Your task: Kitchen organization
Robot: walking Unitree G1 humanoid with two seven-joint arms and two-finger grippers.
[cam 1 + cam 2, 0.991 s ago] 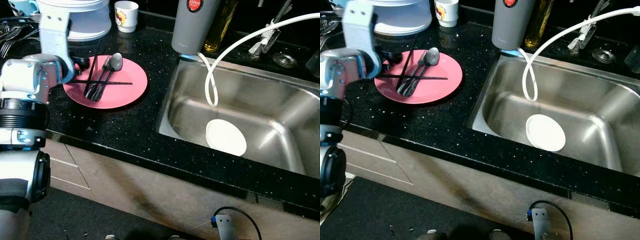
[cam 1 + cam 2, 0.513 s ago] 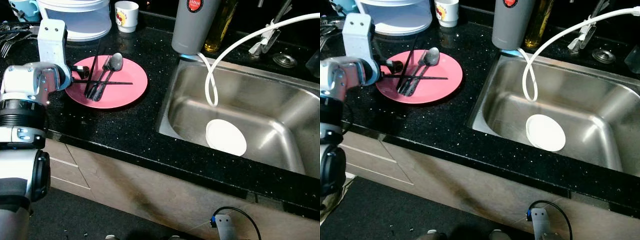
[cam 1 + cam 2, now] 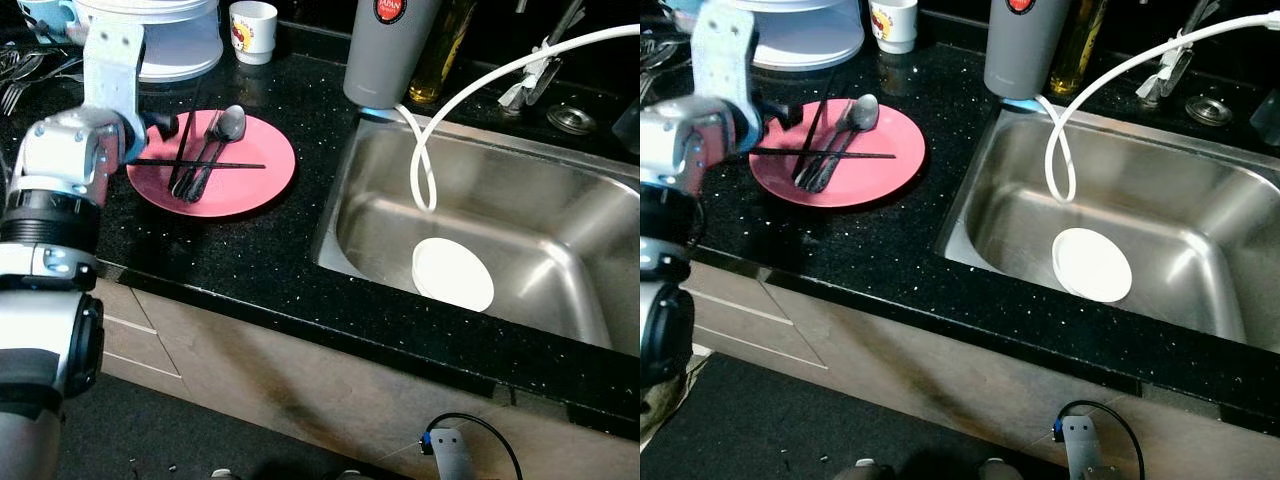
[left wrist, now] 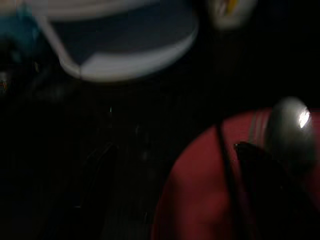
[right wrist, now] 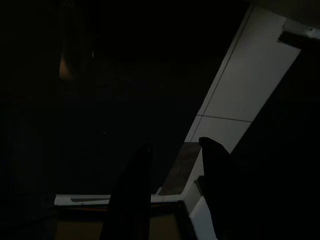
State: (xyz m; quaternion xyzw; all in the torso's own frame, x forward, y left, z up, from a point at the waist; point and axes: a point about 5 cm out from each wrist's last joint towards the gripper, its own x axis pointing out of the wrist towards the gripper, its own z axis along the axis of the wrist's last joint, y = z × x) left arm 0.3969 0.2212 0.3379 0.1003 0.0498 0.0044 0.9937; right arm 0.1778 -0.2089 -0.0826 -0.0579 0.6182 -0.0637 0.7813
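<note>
A pink plate (image 3: 250,178) lies on the black counter left of the sink. On it are a spoon (image 3: 231,122), a fork beside it and two black chopsticks (image 3: 220,164), one laid crosswise. My left gripper (image 3: 164,126) hovers at the plate's left rim, just by the chopstick ends. In the left wrist view its fingers (image 4: 260,165) stand wide apart and open over the plate (image 4: 200,185) and spoon (image 4: 290,120), holding nothing. My right gripper (image 5: 175,145) hangs idle in the dark beside the cabinet fronts, its fingers slightly apart.
A steel sink (image 3: 560,200) on the right holds a small white dish (image 3: 453,273), and a white hose (image 3: 428,130) loops into it. A grey bottle (image 3: 385,50), a white cup (image 3: 252,30) and a white tub (image 3: 175,45) stand behind the plate. Loose forks (image 3: 20,80) lie far left.
My left arm has shifted only a little at the plate's left rim. The cutlery on the plate has not moved.
</note>
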